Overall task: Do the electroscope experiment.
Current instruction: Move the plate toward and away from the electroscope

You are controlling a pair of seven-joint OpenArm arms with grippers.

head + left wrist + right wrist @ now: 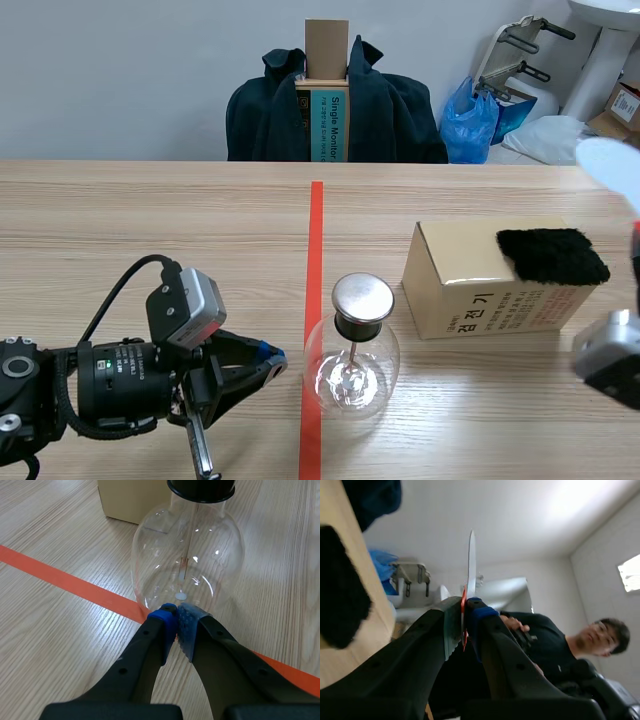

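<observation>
Lying low, left claw [176,612] pressed together beside flask [187,555], right claw [465,615] raised, pinching white plate [471,560].

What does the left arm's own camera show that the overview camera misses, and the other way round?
Only the left wrist view: the dots on the left pincer's pads. The scene view but not the left wrist view: the flask's metal cap, a black cloth on the cardboard box, and a white disc. Both: flask, box, left pincer, orange tape line.

flask [351,355] on tape line [316,240] | box [470,290] behind-right of flask | cloth [552,255] on box
</observation>
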